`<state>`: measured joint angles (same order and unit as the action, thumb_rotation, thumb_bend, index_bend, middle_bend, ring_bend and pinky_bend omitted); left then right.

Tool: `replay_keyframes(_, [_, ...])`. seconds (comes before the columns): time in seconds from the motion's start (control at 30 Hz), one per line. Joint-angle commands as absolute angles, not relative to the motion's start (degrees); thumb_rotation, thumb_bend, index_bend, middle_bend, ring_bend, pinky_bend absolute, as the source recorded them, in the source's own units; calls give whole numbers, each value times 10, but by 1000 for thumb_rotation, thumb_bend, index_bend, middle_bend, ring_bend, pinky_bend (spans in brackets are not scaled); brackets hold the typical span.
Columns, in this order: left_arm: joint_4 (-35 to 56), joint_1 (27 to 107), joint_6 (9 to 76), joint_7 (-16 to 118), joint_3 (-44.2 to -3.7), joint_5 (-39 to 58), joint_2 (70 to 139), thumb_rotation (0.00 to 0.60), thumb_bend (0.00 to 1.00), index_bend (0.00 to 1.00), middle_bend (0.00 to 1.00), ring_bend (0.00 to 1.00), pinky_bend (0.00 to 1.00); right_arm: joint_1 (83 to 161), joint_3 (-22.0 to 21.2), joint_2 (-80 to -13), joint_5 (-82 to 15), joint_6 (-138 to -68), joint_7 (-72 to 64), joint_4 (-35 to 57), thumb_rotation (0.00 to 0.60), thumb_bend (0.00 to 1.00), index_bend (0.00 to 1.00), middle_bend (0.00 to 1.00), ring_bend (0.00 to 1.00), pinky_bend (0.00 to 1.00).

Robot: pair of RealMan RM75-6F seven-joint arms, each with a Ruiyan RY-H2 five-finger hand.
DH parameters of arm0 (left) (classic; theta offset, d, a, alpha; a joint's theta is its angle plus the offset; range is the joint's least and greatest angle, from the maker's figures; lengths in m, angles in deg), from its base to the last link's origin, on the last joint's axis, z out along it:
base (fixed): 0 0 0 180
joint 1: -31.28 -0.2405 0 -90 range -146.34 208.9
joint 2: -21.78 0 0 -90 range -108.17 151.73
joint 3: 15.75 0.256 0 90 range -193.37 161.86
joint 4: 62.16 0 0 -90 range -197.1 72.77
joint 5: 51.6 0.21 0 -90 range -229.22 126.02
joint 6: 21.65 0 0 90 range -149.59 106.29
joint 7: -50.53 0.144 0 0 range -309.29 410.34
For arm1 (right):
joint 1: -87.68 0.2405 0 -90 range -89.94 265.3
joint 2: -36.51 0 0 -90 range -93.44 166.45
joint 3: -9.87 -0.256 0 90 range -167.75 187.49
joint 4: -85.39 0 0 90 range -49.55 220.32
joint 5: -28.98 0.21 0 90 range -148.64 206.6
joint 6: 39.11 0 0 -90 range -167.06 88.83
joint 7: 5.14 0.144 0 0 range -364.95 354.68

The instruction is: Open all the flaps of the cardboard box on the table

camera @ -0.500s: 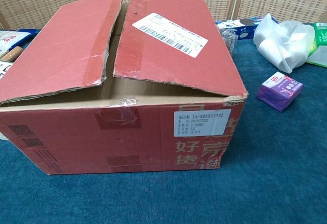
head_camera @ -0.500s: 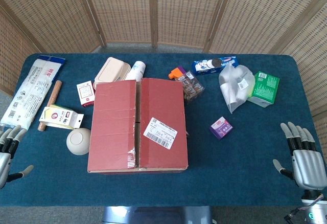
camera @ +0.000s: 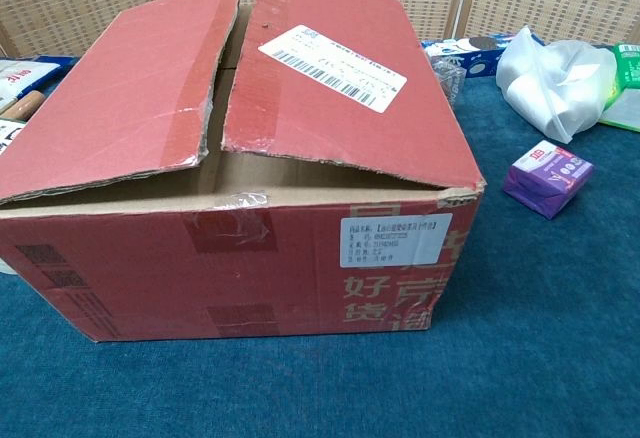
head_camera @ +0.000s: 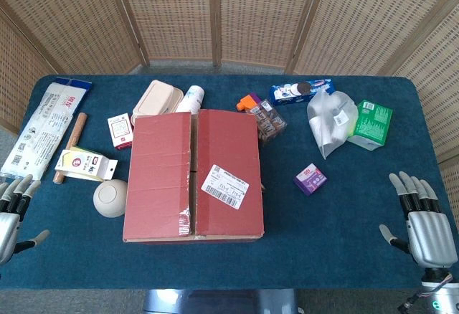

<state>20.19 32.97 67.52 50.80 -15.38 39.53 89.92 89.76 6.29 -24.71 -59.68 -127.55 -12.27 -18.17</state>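
A red cardboard box sits at the centre of a blue-clothed counter, its two top flaps lying nearly shut along a middle seam. The left flap and the right flap, which carries a shipping label, are both slightly lifted in the chest view. The left hand waits at 8 o'clock and the right hand at 4 o'clock, each released, fingers spread, holding nothing and well apart from the box.

The step ahead looks best done by slipping fingertips under each flap's free edge at the seam and folding it outward, left hand to 9 o'clock, right hand to 3 o'clock; any inner flaps are hidden.

Around the box lie a white bowl at 9 o'clock and a purple packet at 3 o'clock, with a cookie pack and a green carton toward 2 o'clock. Woven screens close off the room.
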Motion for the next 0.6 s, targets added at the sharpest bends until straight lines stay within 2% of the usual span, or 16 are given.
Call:
replay_keyframes(0.03, [198,331,680,507,-154,401,903,600,96,67,0,0,0,899,65,-245,-606,-1277,-114,-190,600,214,0,0,0,0])
replay_keyframes(0.2, [196,332,683,516,-153,407,909,600,95,68,0,0,0,918,66,-238,-629,-1255,-103,-196,600,217,0,0,0,0])
replay_keyframes(0.6, [170,342,684,511,-156,416,931,600,96,68,0,0,0,1002,63,-198,-719,-1190,25,-177,600,219,0,0,0,19])
